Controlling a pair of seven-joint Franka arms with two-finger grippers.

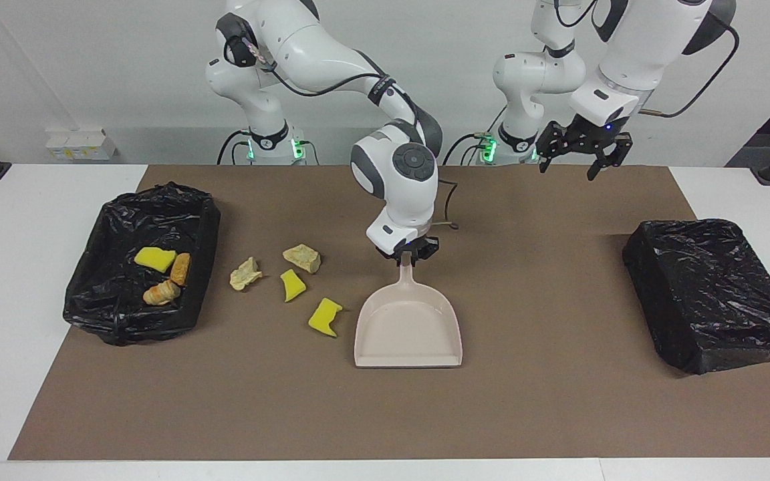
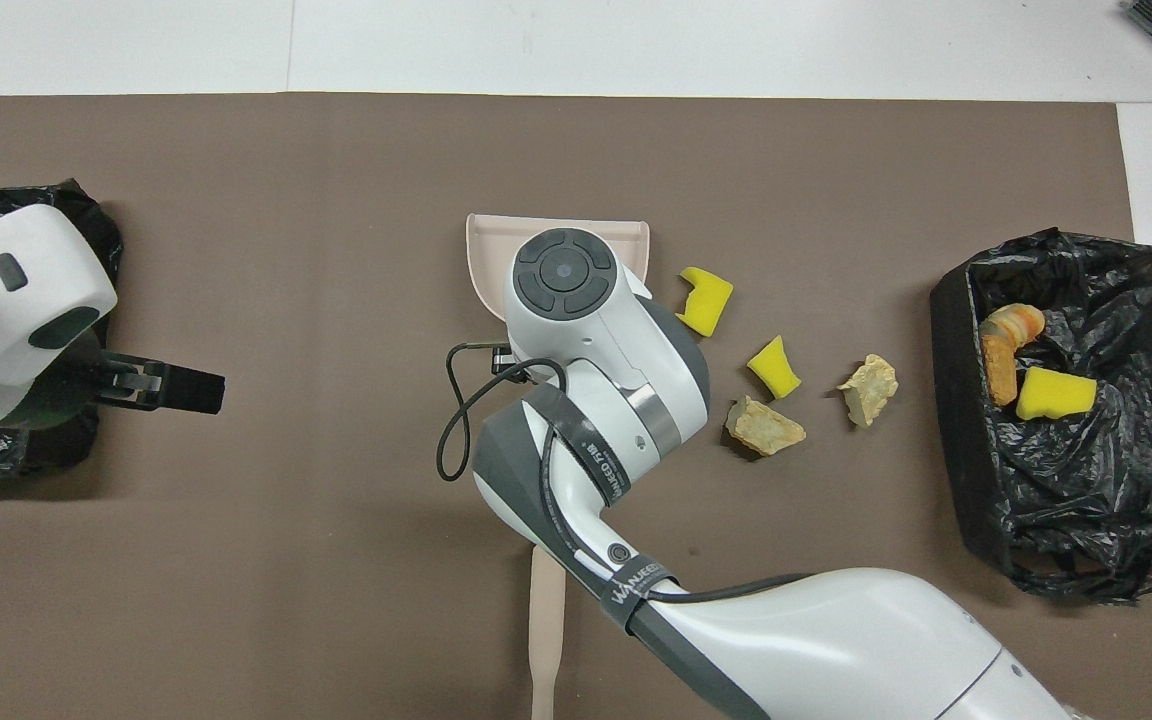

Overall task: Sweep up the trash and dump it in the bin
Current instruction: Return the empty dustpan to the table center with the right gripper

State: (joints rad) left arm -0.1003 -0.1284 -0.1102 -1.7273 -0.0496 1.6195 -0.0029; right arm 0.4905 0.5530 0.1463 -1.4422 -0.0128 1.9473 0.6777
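Observation:
My right gripper is shut on the handle of the pink dustpan, which lies flat mid-mat with its mouth pointing away from the robots. Several trash scraps lie on the mat between dustpan and bin: a yellow sponge bit closest to the pan, another yellow bit, and two beige foam chunks. The black-bagged bin at the right arm's end holds three scraps. My left gripper waits open in the air near its base. The right arm hides the pan's handle in the overhead view.
A beige brush handle shows near the robots' edge of the mat, partly hidden under the right arm. A second black-bagged box stands at the left arm's end. The brown mat covers the table.

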